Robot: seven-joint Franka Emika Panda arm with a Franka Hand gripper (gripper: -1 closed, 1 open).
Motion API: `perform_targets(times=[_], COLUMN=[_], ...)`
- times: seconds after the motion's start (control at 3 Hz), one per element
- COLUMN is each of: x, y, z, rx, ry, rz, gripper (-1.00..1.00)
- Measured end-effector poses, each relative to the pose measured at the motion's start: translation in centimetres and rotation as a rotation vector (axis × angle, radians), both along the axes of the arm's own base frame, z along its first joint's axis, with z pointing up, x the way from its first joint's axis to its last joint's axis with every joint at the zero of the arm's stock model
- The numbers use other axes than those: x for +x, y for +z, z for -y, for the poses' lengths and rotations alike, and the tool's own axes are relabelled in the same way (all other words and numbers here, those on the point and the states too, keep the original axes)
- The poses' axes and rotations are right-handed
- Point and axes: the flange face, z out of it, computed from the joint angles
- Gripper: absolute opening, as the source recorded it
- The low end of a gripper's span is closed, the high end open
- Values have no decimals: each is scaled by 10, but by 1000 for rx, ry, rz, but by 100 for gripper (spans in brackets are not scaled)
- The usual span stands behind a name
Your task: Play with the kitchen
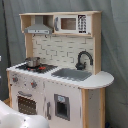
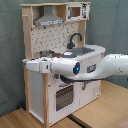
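Kitchen point(image 1: 60, 75) upright against grey curtain, oven door closed, pot point(image 1: 33, 62) on hob. Arm point(image 2: 85, 67) reaches across front; gripper point(image 2: 31, 65) at side panel, opening cannot tell. No play visible yet.

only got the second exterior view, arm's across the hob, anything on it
Observer: Yes. In the first exterior view a metal pot stands on the hob, at its back corner, toward the first exterior view's left.
Operator: and the front below it, blocked too
Observer: The first exterior view shows knobs there, in a row above the oven door.
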Motion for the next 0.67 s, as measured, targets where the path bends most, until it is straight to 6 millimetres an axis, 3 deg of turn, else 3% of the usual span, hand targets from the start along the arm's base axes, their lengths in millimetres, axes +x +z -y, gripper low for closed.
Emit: perform_targets(times=[0.67], x=[4], y=[-5], z=[24], rx=[-34], ry=[58], rz=[10], gripper=[100])
